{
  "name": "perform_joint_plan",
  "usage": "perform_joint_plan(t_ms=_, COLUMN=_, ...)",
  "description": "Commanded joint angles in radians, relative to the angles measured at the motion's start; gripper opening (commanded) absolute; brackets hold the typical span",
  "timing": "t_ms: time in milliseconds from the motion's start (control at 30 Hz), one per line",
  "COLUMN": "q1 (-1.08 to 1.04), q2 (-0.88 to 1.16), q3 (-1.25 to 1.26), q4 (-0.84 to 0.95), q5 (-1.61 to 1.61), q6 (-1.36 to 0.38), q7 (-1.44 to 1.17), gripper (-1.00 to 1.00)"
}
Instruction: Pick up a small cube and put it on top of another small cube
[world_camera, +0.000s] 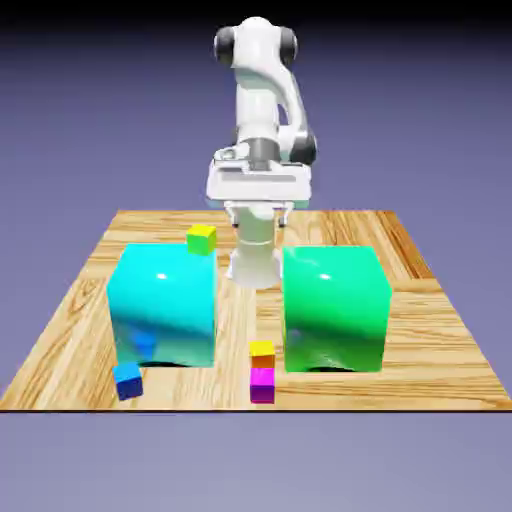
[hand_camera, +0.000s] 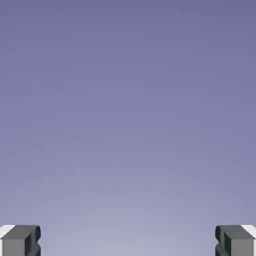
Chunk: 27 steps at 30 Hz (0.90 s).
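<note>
While the white arm stands folded at the far edge of the wooden counter, its claw is spread wide with nothing between the fingers: in the hand view the two grey fingertips sit at the bottom corners, far apart, and all that shows between and beyond them is the plain blue-violet backdrop. In the exterior view the hand sits level below the arm's wrist, above the far middle of the counter, well apart from every cube.

The small blue cube lies on the counter near the front edge, toward the exterior view's left, just in front of the lower left corner of the big cyan block; its reflection shows in that block's glossy face. The tiny cube with a yellow top and orange side rests near the front middle, between the two big blocks and a little forward of them. A magenta cube of the same size sits directly in front of it; whether the two touch cannot be told from this angle. The blue cube and the yellow-orange cube are well apart.

The big green block stands at the exterior view's right, with a gap between it and the cyan one. A yellow-green cube shows behind the cyan block's top right corner
</note>
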Motion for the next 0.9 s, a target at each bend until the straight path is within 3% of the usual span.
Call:
perform_joint_plan(t_ms=0, q1=-0.036, q2=-0.007, q3=0.028, q4=0.012, q5=0.013, q6=-0.014, q7=0.025, gripper=0.0)
perform_joint_plan(t_ms=867, q1=-0.979, q2=-0.175, q3=0.758, q4=0.325, q5=0.345, q6=-0.365, q7=0.679, gripper=0.0)
